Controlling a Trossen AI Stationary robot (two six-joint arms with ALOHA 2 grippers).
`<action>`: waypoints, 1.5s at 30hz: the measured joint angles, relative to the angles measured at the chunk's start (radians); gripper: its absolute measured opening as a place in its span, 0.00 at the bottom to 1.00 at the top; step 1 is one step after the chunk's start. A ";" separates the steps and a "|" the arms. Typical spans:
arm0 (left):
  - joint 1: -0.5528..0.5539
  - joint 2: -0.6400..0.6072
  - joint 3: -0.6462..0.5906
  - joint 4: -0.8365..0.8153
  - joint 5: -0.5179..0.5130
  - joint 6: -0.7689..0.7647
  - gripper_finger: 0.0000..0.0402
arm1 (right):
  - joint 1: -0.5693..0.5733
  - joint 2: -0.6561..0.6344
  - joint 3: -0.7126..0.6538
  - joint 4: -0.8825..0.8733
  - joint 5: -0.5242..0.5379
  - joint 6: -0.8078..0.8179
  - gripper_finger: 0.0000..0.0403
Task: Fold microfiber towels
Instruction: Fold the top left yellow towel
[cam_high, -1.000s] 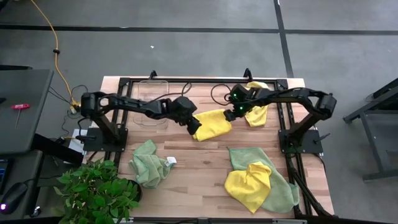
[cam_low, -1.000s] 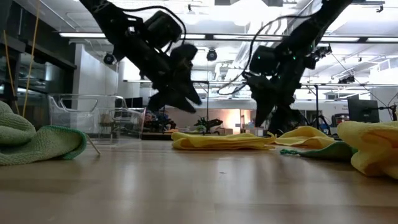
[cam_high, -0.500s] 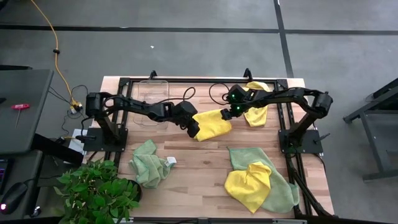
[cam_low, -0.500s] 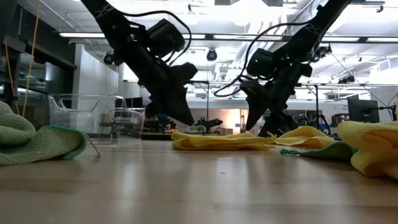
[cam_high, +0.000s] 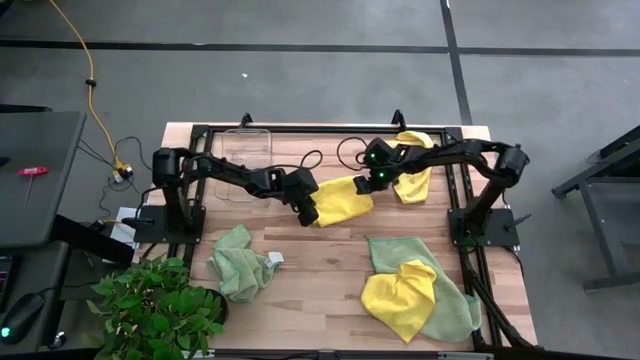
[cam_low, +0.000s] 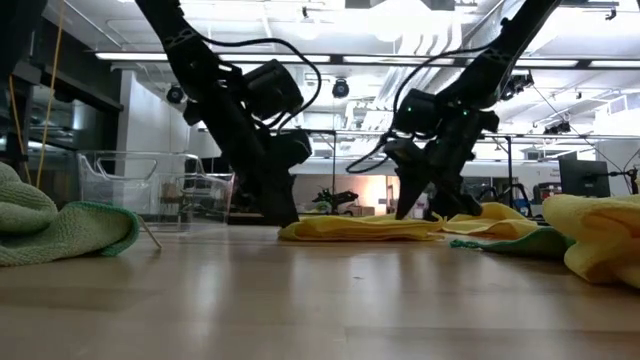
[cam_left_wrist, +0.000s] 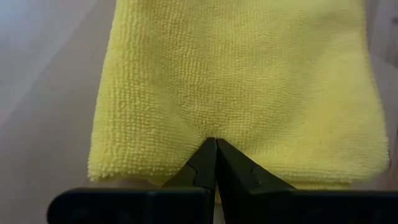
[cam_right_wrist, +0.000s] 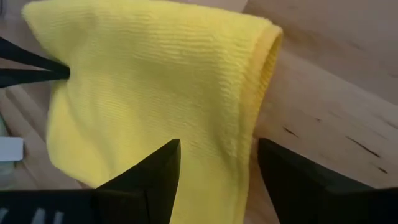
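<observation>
A folded yellow microfiber towel (cam_high: 345, 199) lies flat on the wooden table's far middle. My left gripper (cam_left_wrist: 214, 142), shut, stands with its tips on the towel's left near edge (cam_high: 312, 213). My right gripper (cam_right_wrist: 217, 180) is open at the towel's far right end (cam_high: 368, 186). One of its fingers is over the cloth and the other over bare wood; I cannot tell whether they touch. Other towels lie apart: a yellow one (cam_high: 415, 180), a green one (cam_high: 240, 264), and a yellow one (cam_high: 398, 293) on a green one (cam_high: 455, 305). My left gripper presses its shut fingertips (cam_left_wrist: 208, 155) down on the towel's top layer, just inside its edge (cam_left_wrist: 211, 127). It comes slanting down from the table's left. The cloth puckers a little around the tips and lies flat on the table.
A clear plastic bin (cam_high: 246, 160) stands at the far left behind my left arm. A leafy plant (cam_high: 155, 310) overhangs the near left corner. The black frame rails (cam_high: 470, 230) run along both sides. Bare wood (cam_high: 320, 280) lies between the near towels.
My left gripper has shut in the air, rolled a little, and come down onto the yellow towel's left near edge. My right gripper, still open, has sunk toward the towel's far right end. The towel has kept its place.
</observation>
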 joint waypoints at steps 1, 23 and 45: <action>0.000 0.001 0.000 0.000 0.000 0.005 0.00 | 0.006 0.011 0.001 0.007 -0.003 0.006 0.52; 0.013 0.014 0.071 -0.019 -0.015 0.032 0.00 | 0.023 -0.114 -0.004 -0.079 0.102 -0.004 0.01; 0.002 0.080 0.233 -0.114 -0.083 0.197 0.00 | 0.163 -0.272 -0.003 -0.232 0.260 0.128 0.00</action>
